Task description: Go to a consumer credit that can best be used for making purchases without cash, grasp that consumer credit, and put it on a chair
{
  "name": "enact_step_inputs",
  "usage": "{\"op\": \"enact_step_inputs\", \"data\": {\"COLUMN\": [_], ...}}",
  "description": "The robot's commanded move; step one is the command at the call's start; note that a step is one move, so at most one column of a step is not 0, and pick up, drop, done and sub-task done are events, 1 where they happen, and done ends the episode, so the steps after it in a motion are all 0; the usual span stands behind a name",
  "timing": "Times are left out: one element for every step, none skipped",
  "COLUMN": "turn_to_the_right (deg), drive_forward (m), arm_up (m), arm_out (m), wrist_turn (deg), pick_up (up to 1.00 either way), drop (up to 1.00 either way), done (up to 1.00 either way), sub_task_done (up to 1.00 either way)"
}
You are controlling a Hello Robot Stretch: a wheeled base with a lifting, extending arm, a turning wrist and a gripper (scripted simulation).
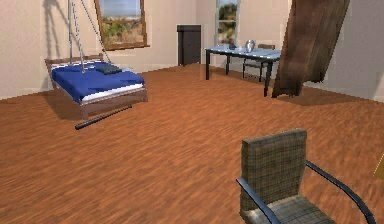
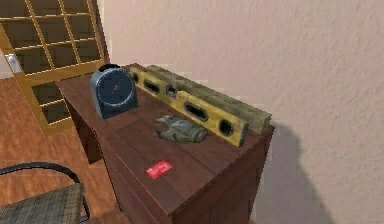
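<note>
Large room with a reddish wooden floor (image 1: pixel 170 140) and pale walls (image 1: pixel 20 50). A blue-covered bed (image 1: pixel 95 82) stands below a window (image 1: pixel 122 22), and a dark table (image 1: pixel 240 52) before a second window (image 1: pixel 228 18). A woven chair (image 1: pixel 275 165) is nearest. Elsewhere, a dark wooden sideboard (image 2: pixel 205 160) stands against a beige wall (image 2: pixel 300 60), beside a paned wooden door (image 2: pixel 60 40).

The floor (image 1: pixel 170 140) was reddish wood planking with a mild sheen. The chair (image 1: pixel 274 168) had a rough woven seat and back on a dark, smooth frame. The bed (image 1: pixel 95 82) wore blue cloth, matt. The sideboard (image 2: pixel 215 180) was dark wood, smooth, and the red card (image 2: pixel 158 170) on it looked flat and matt.
</note>
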Motion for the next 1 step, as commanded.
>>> {"op": "enact_step_inputs", "data": {"turn_to_the_right": [0.0], "drive_forward": [0.00], "arm_up": [0.38], "arm_out": [0.00], "wrist_turn": [0.0], "pick_up": [0.00], "drop": [0.00], "done": [0.00], "sub_task_done": [0.00]}}
